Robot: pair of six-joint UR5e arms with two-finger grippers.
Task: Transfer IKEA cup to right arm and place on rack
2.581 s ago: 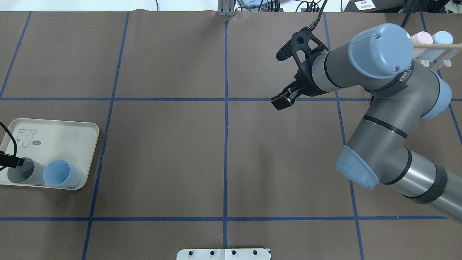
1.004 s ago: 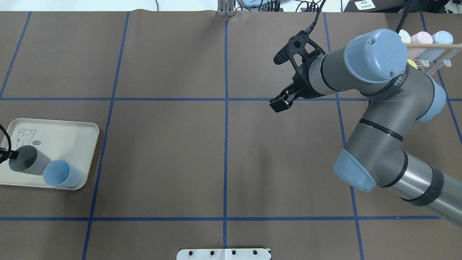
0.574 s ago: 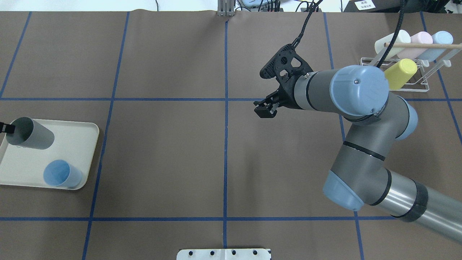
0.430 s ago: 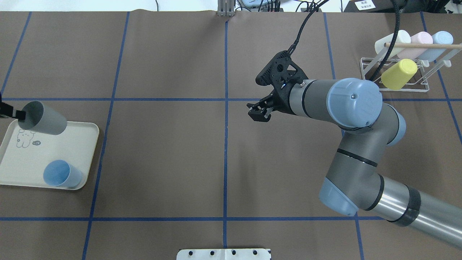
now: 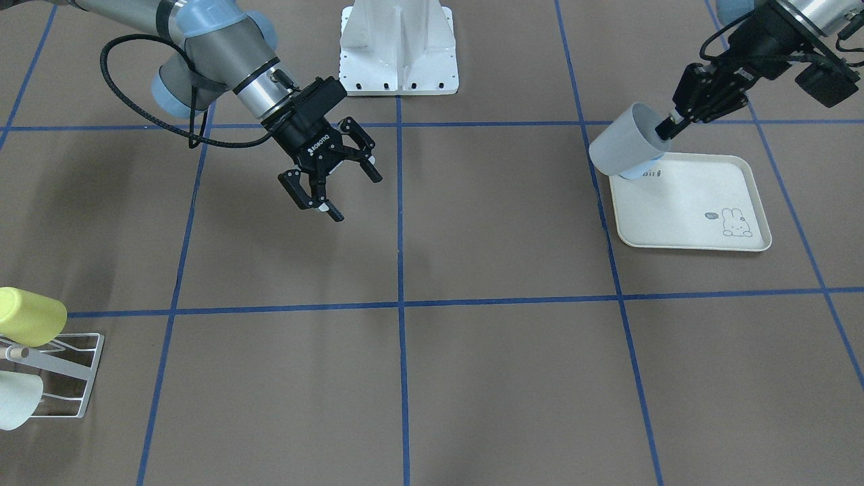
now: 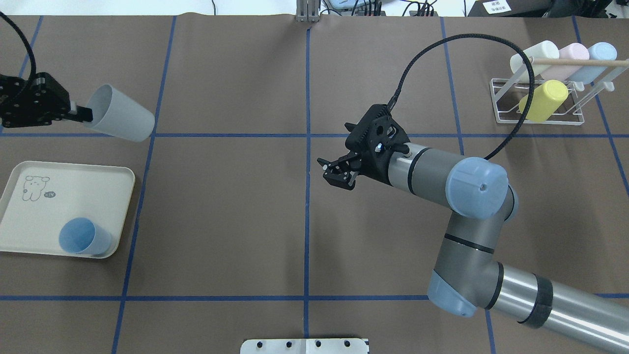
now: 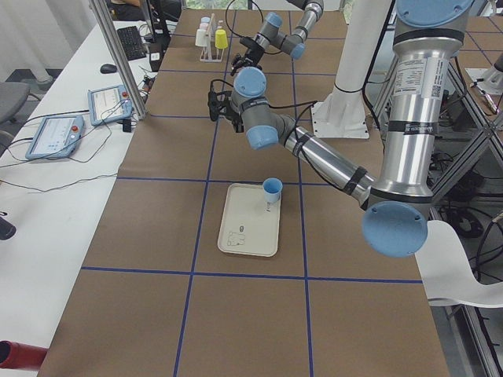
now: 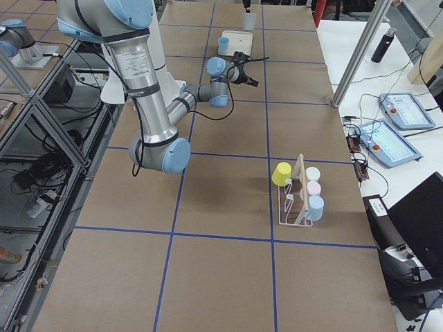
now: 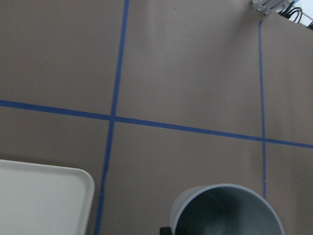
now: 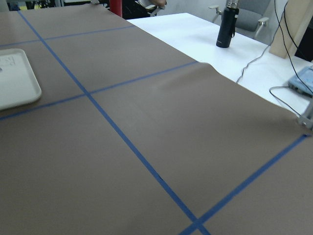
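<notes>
Brown paper with a blue tape grid covers the table, and the action sits at its two ends; the left gripper pinches the grey cup by its rim, one finger inside the mouth; the cup hangs tilted in the air, clear of the cream tray where a blue cup stands. Over at mid-table the right gripper hovers with its fingers spread wide and nothing between them, well apart from the grey cup; the rack waits in the far corner, its yellow cup on a prong. The danger looks to be that thin rim hold; a bump from the right fingers at the meeting could twist the cup loose; and if the left lets go before the right has a firm squeeze, down it goes.
</notes>
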